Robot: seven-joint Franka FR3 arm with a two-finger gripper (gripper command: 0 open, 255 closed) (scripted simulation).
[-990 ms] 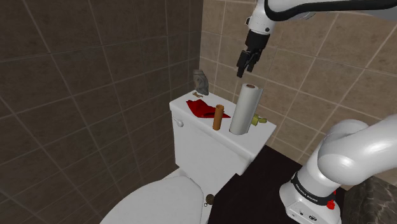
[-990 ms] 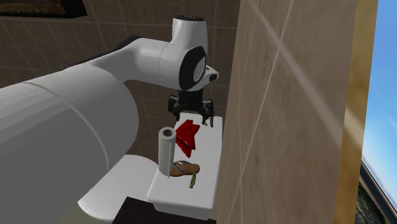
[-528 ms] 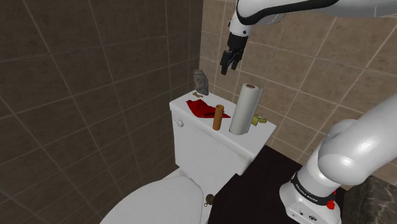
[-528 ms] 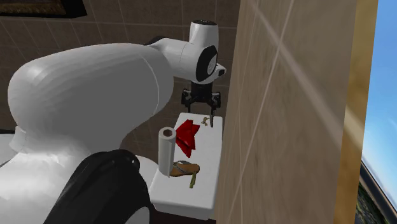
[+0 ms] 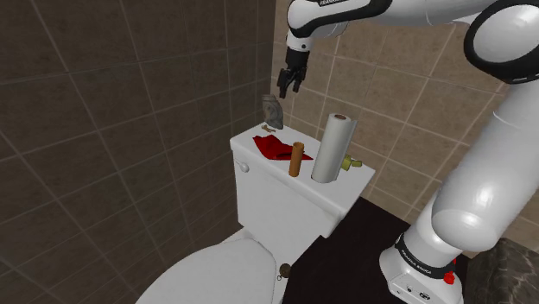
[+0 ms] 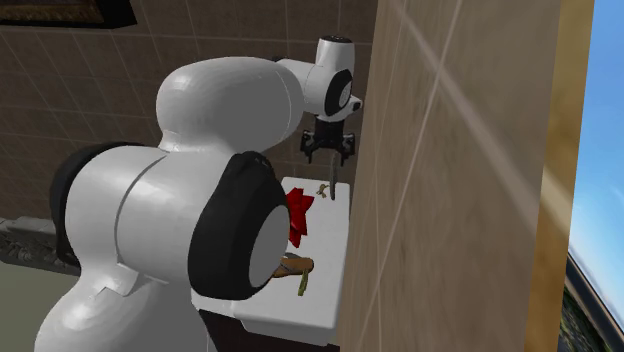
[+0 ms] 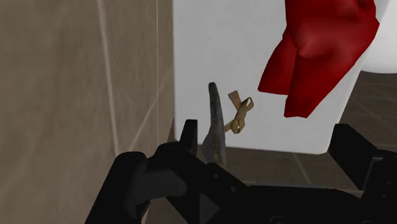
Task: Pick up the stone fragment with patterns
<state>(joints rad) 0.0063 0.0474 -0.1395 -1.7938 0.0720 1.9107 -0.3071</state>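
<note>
**Where the tank lid meets the wall, a stone stands under open fingers**

Where the white toilet tank point(image 5: 302, 192) backs onto the beige tiled wall point(image 5: 406, 95), the stone fragment point(image 5: 272, 110) stands upright on the lid's far corner. It is a thin grey slab at the shoulder view's left end, close against the tiles. The gripper point(image 5: 289, 83) hangs above it and a little to the shoulder view's right, clear of the stone. Its fingers point(image 7: 189, 137) are spread wide and clasp nothing. In the wrist view the slab's edge rises just inside one finger.

Just near of the stone lies a small tan knot of cord point(image 7: 239, 112), and near of that a crumpled red cloth point(image 5: 275, 147). Along the lid to the shoulder view's right stand a brown cylinder point(image 5: 295, 159) and a white paper roll point(image 5: 333, 148). A small yellow-green thing point(image 5: 349, 161) sits just behind the roll. Below the tank is the white toilet lid point(image 5: 216, 272).
</note>
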